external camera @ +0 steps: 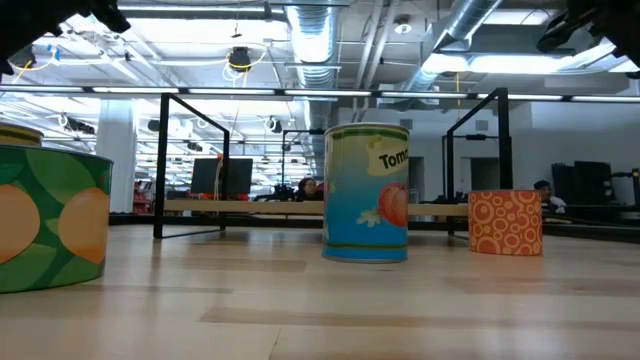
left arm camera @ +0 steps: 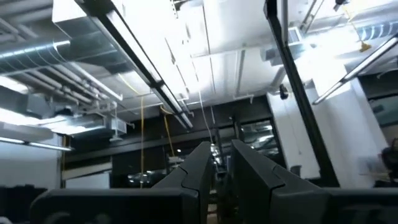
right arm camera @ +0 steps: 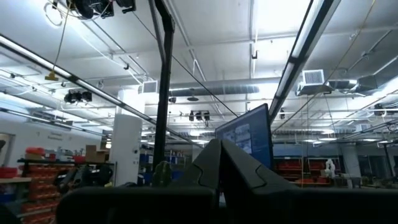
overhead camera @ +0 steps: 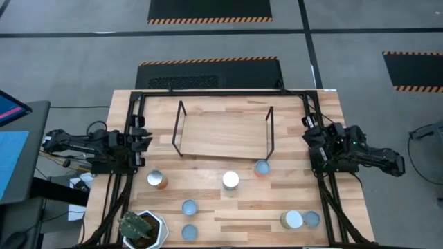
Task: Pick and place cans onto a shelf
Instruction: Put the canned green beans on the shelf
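Note:
The light-wood shelf (overhead camera: 223, 133) with black wire ends stands at the table's far middle; it also shows in the low view (external camera: 250, 206). Several cans stand upright on the table in front of it: a silvery-topped one (overhead camera: 157, 179), a white-topped one (overhead camera: 230, 180) (external camera: 367, 190), a pale-blue-topped orange one (overhead camera: 261, 167) (external camera: 505, 222), two pale-blue ones (overhead camera: 189, 206) (overhead camera: 189, 232), and a pair near the right corner (overhead camera: 292, 220) (overhead camera: 311, 219). My left gripper (overhead camera: 144, 142) (left arm camera: 221, 152) waits at the table's left edge, empty, with only a thin slit between its fingers. My right gripper (overhead camera: 306, 138) (right arm camera: 219, 146) waits at the right edge, shut and empty.
A white hexagonal pot with a green plant (overhead camera: 143, 228) stands at the near left corner. Black frame rails (overhead camera: 131, 173) (overhead camera: 324, 187) run along the table's left and right sides. In the low view a green can with orange fruit (external camera: 50, 215) stands close to the camera.

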